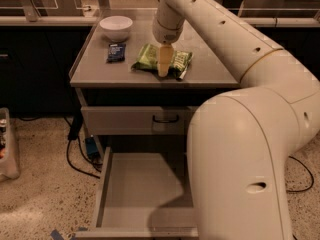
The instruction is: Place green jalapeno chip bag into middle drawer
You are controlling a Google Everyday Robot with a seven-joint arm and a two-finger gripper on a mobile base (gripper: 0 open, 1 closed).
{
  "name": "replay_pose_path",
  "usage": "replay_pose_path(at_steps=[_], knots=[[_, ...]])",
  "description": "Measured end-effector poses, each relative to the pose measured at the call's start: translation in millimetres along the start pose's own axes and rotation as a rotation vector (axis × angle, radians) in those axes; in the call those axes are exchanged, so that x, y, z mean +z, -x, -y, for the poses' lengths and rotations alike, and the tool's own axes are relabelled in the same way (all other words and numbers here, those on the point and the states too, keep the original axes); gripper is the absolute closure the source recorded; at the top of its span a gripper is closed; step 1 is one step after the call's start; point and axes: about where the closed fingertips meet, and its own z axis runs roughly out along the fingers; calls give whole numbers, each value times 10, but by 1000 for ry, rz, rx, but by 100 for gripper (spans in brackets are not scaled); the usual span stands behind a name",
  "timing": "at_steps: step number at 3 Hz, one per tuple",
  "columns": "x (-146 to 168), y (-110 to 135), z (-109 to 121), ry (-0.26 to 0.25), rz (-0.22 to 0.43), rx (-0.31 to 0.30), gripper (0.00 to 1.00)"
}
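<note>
Pick step, nothing lifted yet. Cream-coloured gripper (163,66) down at the crinkled light-green foil chip bag (146,58), flat near the front edge of the grey worktop (100,71), mid-width. Gripper opening: cannot tell. Wide grey metal middle drawer (140,184) open below the front edge. Next, probably: secure grasp, lift clear, carry out past the front edge, lower in. Small dark blue packet (116,51) toward the left edge, well clear.

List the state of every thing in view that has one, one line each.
green jalapeno chip bag: lying on the tabletop, not in a drawer.
gripper: pointing down at the bag's middle.
middle drawer: pulled open, bag not in it.
top drawer: shut.
white bowl: upright on the tabletop.
dark blue packet: lying flat, left of the bag.
</note>
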Motion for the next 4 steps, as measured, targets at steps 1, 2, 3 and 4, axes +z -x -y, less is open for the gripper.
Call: replay_pose_path(at_steps=[1, 2, 3, 4], knots=[[0, 0, 0, 0, 0, 0, 14], [1, 0, 0, 0, 0, 0, 37], [1, 0, 0, 0, 0, 0, 60], [1, 0, 0, 0, 0, 0, 83]])
